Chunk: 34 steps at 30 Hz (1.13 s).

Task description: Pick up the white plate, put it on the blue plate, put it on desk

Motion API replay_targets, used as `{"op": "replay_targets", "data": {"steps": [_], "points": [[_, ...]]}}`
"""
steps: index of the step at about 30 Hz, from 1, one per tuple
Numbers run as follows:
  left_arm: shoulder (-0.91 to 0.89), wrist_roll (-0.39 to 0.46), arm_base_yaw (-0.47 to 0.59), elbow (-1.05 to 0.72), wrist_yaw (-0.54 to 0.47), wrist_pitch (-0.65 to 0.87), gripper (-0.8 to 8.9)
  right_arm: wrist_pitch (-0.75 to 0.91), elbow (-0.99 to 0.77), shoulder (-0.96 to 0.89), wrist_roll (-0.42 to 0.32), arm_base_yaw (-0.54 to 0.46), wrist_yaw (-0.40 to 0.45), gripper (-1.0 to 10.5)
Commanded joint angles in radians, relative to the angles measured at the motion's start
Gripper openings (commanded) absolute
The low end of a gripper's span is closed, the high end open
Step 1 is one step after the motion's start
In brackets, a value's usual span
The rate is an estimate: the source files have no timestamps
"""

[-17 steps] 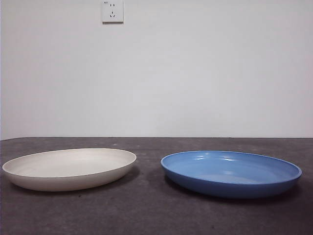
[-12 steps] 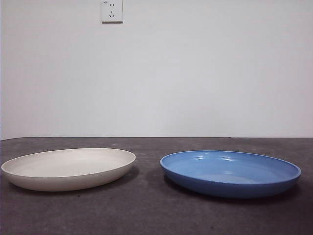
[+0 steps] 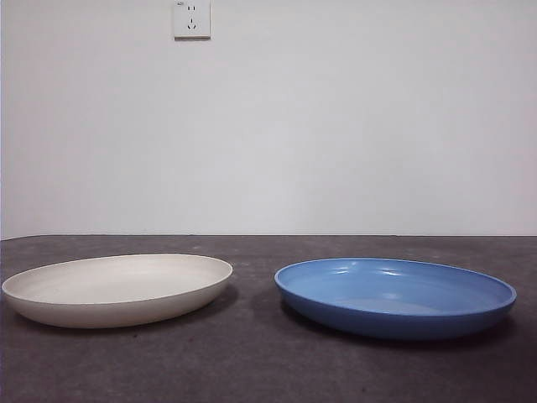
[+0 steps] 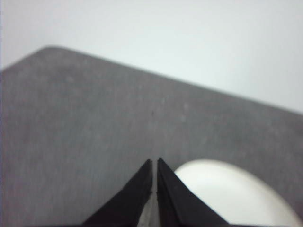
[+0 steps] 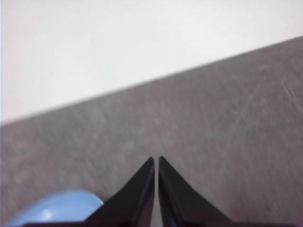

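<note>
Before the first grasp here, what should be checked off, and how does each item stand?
1. White plate flat on the desk, nothing in it: ok.
2. Blue plate empty, ready to receive: ok.
3. Plates apart, not touching: ok.
4. Left gripper near the white plate, holding nothing: ok.
5. Left gripper open for the rim: not ok, shut.
6. Right gripper shut, empty, beside the blue plate: ok.

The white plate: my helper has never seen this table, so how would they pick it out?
Find the dark grey desk under the white wall. Two wide, shallow plates sit on it side by side, apart. The white plate is the matte cream one below the wall socket; its neighbour is the glossy blue plate.
</note>
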Motion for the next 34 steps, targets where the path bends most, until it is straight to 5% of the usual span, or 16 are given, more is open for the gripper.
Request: {"op": "replay_targets", "data": {"steps": [1,12,27,34], "points": [[0.060,-0.021,-0.002,0.094,-0.004,0.019,0.17,-0.014,0.093,0.050,0.055,0.000,-0.002,0.1],[0.354,-0.021,-0.002,0.446,0.021,-0.085,0.17,-0.157,0.377,0.276,0.054,0.000,-0.220,0.1],[0.525,-0.019,-0.061,0.601,0.393,-0.116,0.17,-0.237,0.492,0.530,0.020,0.000,-0.689,0.1],[0.549,-0.014,-0.089,0.601,0.545,-0.246,0.17,-0.339,0.538,0.583,-0.068,0.003,-0.760,0.1]]}}
